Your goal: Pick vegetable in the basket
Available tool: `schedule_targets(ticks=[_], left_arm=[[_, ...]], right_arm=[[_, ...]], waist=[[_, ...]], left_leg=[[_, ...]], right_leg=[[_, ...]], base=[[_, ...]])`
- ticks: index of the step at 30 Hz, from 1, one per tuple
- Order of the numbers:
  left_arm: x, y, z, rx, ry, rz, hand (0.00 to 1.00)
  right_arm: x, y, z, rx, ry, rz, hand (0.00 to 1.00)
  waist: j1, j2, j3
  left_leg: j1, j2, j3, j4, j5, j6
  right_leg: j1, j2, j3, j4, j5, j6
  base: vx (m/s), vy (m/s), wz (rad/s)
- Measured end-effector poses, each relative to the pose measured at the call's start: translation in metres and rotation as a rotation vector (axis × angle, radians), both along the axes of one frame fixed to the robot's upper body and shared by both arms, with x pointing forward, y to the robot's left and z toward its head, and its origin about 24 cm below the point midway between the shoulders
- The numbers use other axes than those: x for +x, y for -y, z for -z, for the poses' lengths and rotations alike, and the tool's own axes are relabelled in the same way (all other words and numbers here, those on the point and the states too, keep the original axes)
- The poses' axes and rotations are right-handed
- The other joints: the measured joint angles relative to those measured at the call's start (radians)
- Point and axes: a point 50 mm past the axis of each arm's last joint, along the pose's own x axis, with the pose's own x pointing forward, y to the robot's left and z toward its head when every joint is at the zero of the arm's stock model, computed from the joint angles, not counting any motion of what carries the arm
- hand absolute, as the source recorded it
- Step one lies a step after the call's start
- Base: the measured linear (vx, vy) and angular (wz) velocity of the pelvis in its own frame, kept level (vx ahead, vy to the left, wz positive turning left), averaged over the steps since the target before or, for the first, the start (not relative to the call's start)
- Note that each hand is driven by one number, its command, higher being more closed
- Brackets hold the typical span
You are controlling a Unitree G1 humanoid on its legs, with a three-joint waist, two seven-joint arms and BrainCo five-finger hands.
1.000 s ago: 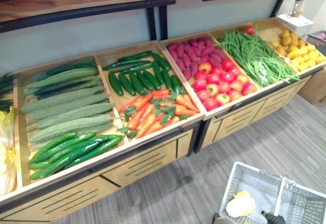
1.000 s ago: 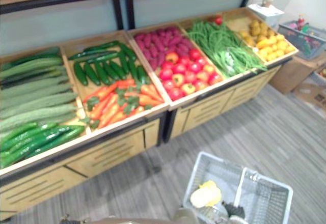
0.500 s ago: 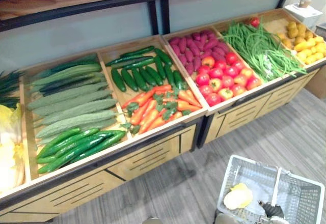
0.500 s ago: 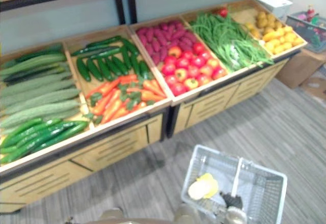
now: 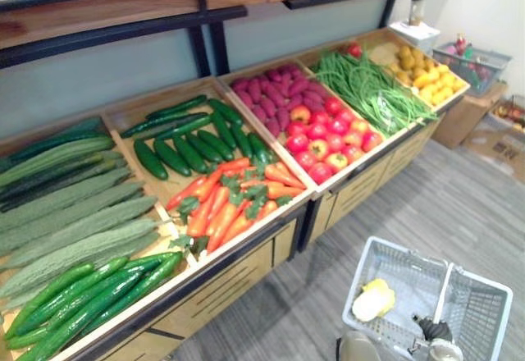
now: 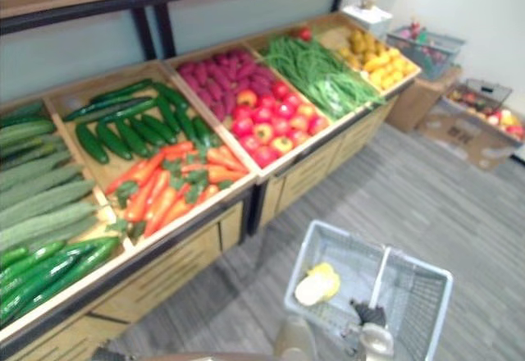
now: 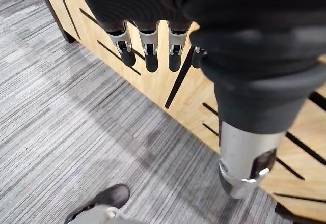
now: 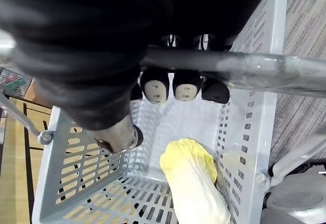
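A white plastic basket (image 5: 426,256) hangs low on my right over the grey floor. My right hand (image 5: 433,330) is shut on its grey handle (image 8: 244,66), and the wrist view shows the dark fingertips (image 8: 175,85) curled round the bar. Inside the basket lies a pale yellow napa cabbage (image 5: 373,299), also seen as the cabbage (image 8: 193,183) against the basket's wall. My left hand (image 7: 151,56) hangs open beside the wooden front of the vegetable stand, holding nothing.
The wooden stand runs across the view with bins of bitter gourds (image 5: 74,221), light green cucumbers (image 5: 82,303), dark cucumbers (image 5: 193,139), carrots (image 5: 234,201), apples (image 5: 328,143) and green beans (image 5: 369,90). Cardboard boxes (image 6: 472,127) stand on the floor at the far right.
The camera has swung to the right, so the stand sits further left in the picture. The basket with the cabbage still hangs from my right hand.
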Motion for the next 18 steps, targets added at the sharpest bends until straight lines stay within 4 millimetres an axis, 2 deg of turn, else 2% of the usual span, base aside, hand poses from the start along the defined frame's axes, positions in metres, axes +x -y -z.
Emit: schedule_targets(ticks=[1,2,3,5,6,8,9,10,11,15,17,18], left_arm=[[0.003,-0.003,-0.002,0.009,0.006,-0.001,0.0],[0.002,-0.004,-0.002,0.009,0.004,-0.014,0.0],[0.004,-0.001,-0.001,-0.001,0.015,-0.038,0.0],[0.008,0.006,0.001,-0.022,0.03,-0.057,0.0],[0.007,0.007,0.002,-0.026,0.033,-0.075,0.0],[0.011,0.032,0.009,-0.099,0.057,-0.11,0.0],[0.013,0.041,0.01,-0.119,0.068,-0.111,0.0],[0.013,0.043,0.011,-0.125,0.072,-0.111,0.0],[0.015,0.044,0.01,-0.128,0.081,-0.114,0.0],[0.018,0.036,0.006,-0.104,0.118,-0.149,0.0],[0.011,0.033,0.006,-0.098,0.111,-0.186,0.0],[0.003,0.034,0.008,-0.102,0.099,-0.206,0.0]], right_arm=[[0.0,-0.001,0.001,0.005,-0.004,0.001,1.0],[0.001,-0.003,0.001,0.011,-0.002,0.0,1.0],[0.002,-0.005,0.001,0.017,0.0,0.003,1.0],[0.003,-0.007,0.002,0.027,0.004,0.014,1.0],[-0.004,-0.011,0.005,0.041,-0.009,0.027,1.0],[-0.003,-0.007,0.003,0.032,0.004,0.05,1.0],[-0.004,-0.006,0.003,0.032,0.0,0.058,1.0],[-0.004,-0.006,0.003,0.033,-0.003,0.058,1.0],[-0.005,-0.005,0.003,0.031,-0.005,0.058,1.0],[-0.011,-0.006,0.004,0.031,-0.014,0.06,1.0],[-0.013,-0.007,0.005,0.036,-0.022,0.061,1.0],[-0.023,-0.008,0.008,0.042,-0.048,0.069,1.0]], waist=[[-0.001,0.003,-0.001],[0.0,0.014,0.002],[-0.001,0.033,0.011],[-0.002,0.046,0.02],[-0.006,0.018,0.016],[-0.007,0.08,0.028],[-0.011,0.076,0.031],[-0.008,0.086,0.024],[-0.002,0.078,0.021],[0.009,0.065,0.009],[0.007,0.069,0.002],[0.007,0.075,-0.024]], left_leg=[[0.001,0.016,-0.006,-0.004,0.001,0.001],[-0.002,0.037,-0.007,-0.008,0.002,0.0],[-0.003,0.066,-0.012,-0.019,0.005,-0.006],[-0.002,0.083,-0.028,-0.026,0.008,-0.01],[0.014,0.066,-0.032,-0.027,0.009,-0.018],[0.037,0.115,-0.03,-0.03,0.022,-0.052],[0.059,0.118,-0.026,-0.038,0.042,-0.06],[0.069,0.118,-0.026,-0.045,0.051,-0.064],[0.075,0.12,-0.028,-0.058,0.066,-0.079],[0.057,0.121,-0.028,-0.088,0.131,-0.097],[0.053,0.133,-0.03,-0.086,0.145,-0.106],[0.037,0.139,-0.032,-0.08,0.165,-0.109]], right_leg=[[0.003,0.016,-0.031,-0.018,-0.027,-0.014],[0.004,0.056,-0.054,-0.061,-0.086,-0.018],[0.006,0.115,-0.076,-0.137,-0.108,-0.032],[0.018,0.162,-0.086,-0.295,-0.09,-0.019],[0.061,0.154,-0.085,-0.43,0.016,-0.008],[0.09,0.183,-0.116,-0.391,0.002,-0.019],[0.094,0.184,-0.126,-0.353,-0.038,-0.03],[0.096,0.182,-0.13,-0.334,-0.062,-0.033],[0.095,0.179,-0.145,-0.317,-0.092,-0.037],[0.1,0.162,-0.191,-0.338,-0.106,-0.041],[0.12,0.164,-0.219,-0.362,-0.11,-0.047],[0.14,0.167,-0.247,-0.393,-0.117,-0.046]], base=[[0.2,-0.108,0.15],[0.24,-0.147,0.12],[0.21,-0.151,0.08],[0.23,-0.177,0.25],[0.25,-0.184,0.33],[0.23,-0.138,0.34],[0.23,-0.121,0.32],[0.18,-0.117,0.23],[0.13,-0.109,0.16],[0.03,-0.092,0.37],[-0.03,-0.066,0.37],[-0.02,-0.063,0.39]])
